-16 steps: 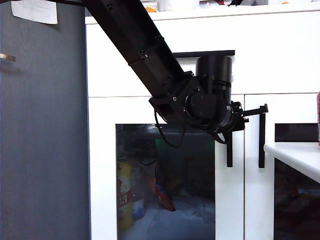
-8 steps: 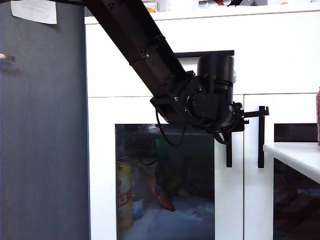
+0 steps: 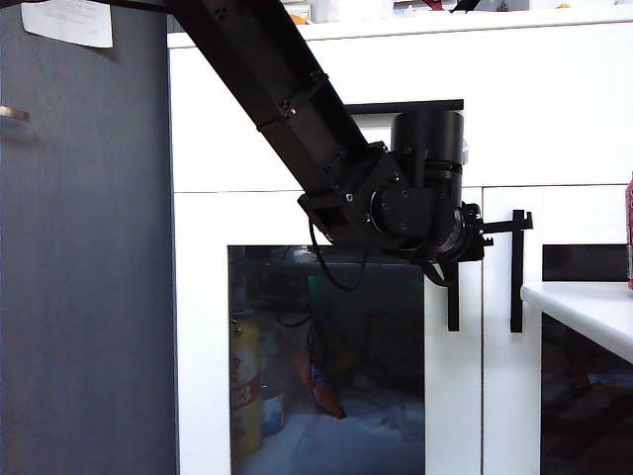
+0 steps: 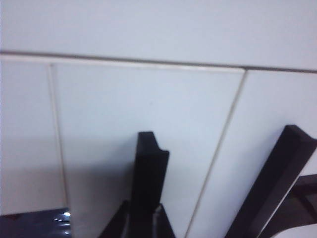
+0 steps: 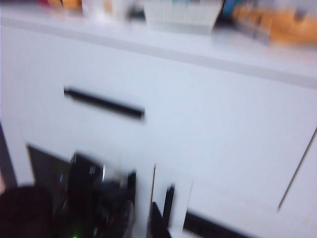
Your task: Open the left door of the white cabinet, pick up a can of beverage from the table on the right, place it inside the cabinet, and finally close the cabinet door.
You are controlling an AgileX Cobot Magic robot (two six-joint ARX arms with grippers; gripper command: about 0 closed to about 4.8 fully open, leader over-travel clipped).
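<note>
At the top of the left door's (image 3: 326,336) vertical black handle (image 4: 147,173), the left end effector (image 3: 465,237) is held with its fingers drawn together around the bar, evidently so that the door can be pulled outward; the door itself appears shut and flush with the white cabinet (image 3: 247,119). The matching handle of the right door (image 3: 517,272) stands just beside it, close enough to be caught by mistake. The right end effector (image 5: 141,223) is raised well back from the cabinet, with its fingers together and nothing between them, presumably kept clear of the door's swing. The can of beverage (image 3: 629,233) is seen only as a red sliver on the counter (image 3: 584,307) at the right edge. Behind the glass, a yellow bottle (image 3: 244,386) and red packets (image 3: 318,381) already occupy the shelf.
</note>
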